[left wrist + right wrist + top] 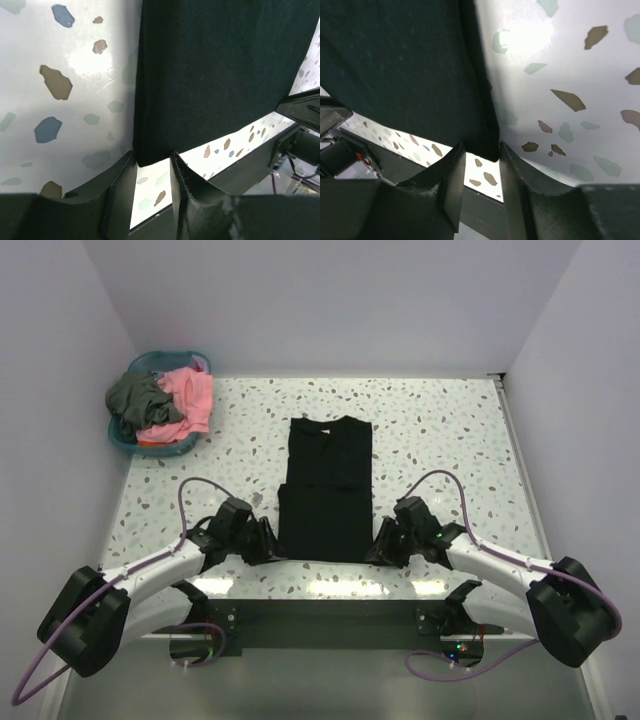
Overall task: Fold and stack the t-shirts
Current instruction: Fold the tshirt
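The black t-shirt (328, 490) lies flat in the middle of the table, folded into a long narrow strip with its neck at the far end. My left gripper (268, 543) is at the strip's near left corner and my right gripper (380, 543) is at its near right corner. In the left wrist view the gripper (152, 161) is open, with the corner of the black cloth (215, 65) between its fingertips. In the right wrist view the gripper (481, 150) is open in the same way around the other corner of the cloth (400, 65). The coral pink shirt (190, 400) and the dark grey shirt (140, 400) lie crumpled in the basket.
The round blue basket (125, 445) stands at the table's far left corner. The speckled tabletop (450, 440) is bounded by white walls on the left, back and right. The table's near edge runs just on the near side of both grippers.
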